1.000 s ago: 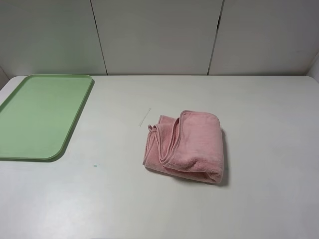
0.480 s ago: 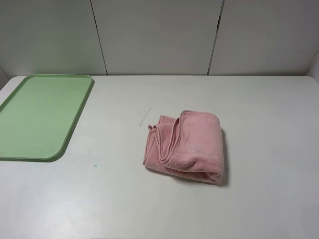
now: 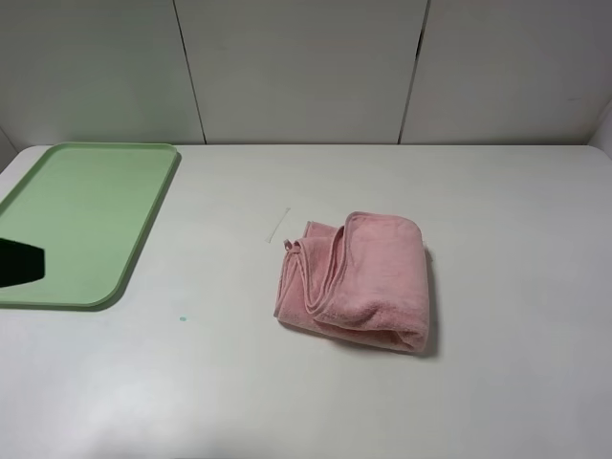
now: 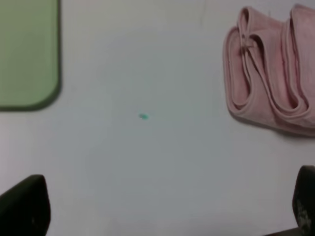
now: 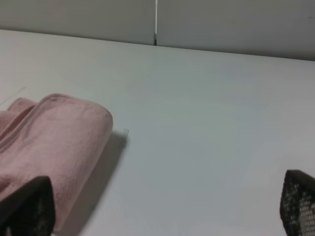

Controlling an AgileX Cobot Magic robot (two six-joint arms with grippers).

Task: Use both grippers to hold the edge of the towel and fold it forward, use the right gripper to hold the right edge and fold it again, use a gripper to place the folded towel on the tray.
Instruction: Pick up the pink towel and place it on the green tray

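Observation:
The pink towel (image 3: 359, 282) lies folded into a thick bundle near the middle of the white table, its hemmed edge (image 3: 335, 256) curving along the bundle's left side. The pale green tray (image 3: 86, 220) rests at the far left. A black part of my left arm (image 3: 19, 263) pokes in at the left border, over the tray's near end. The left wrist view shows my left gripper (image 4: 165, 206) open above bare table, with the towel (image 4: 268, 93) and tray corner (image 4: 27, 54) ahead. My right gripper (image 5: 162, 206) is open too, well above the table. Neither holds anything.
A small green speck (image 3: 183, 318) marks the table between tray and towel. A thin pale line (image 3: 277, 226) lies just behind the towel's left corner. Grey wall panels (image 3: 306, 67) close off the table's back edge.
A black part of my left arm has come into the high view at the left border, over the tray. The towel and tray have not moved.

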